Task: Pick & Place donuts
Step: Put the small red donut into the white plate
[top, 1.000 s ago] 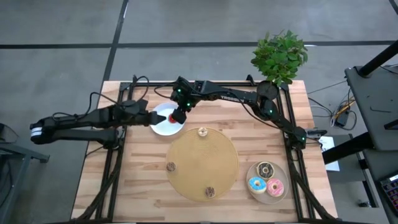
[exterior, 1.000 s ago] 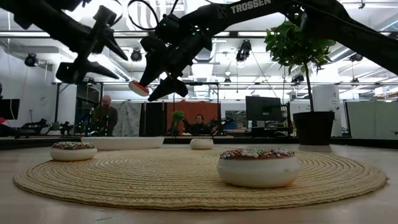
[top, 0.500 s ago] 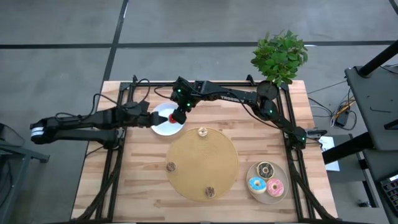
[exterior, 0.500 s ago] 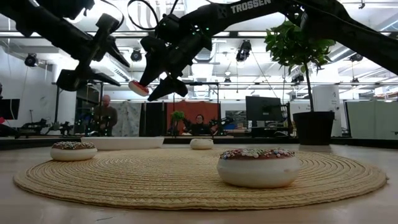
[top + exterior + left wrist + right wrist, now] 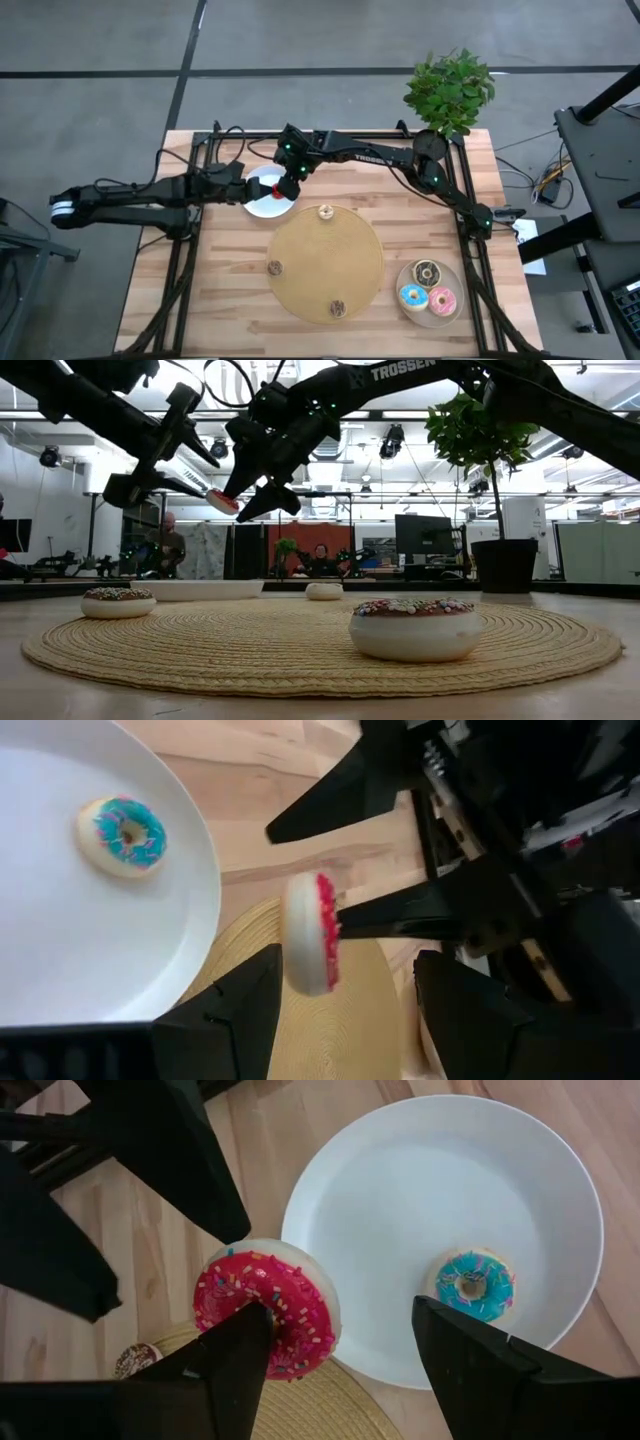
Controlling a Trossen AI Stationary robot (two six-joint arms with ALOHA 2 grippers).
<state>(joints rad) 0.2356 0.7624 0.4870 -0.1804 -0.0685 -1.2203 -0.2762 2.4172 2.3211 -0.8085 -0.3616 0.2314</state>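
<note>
Red donut (image 5: pixel 268 1310) held up over the white plate's (image 5: pixel 262 205) edge near the surface's far edge, clamped in right gripper (image 5: pixel 288 186) fingers; left gripper (image 5: pixel 238 186) fingers apart beside it.

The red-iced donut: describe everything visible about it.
The red-iced donut is a small ring with a pale body, red icing and coloured sprinkles on one face. It is off the table, gripped across its side by the right pincer, tilted, beside the rim of the white plate. The left pincer hangs open close by, not touching it.
</note>
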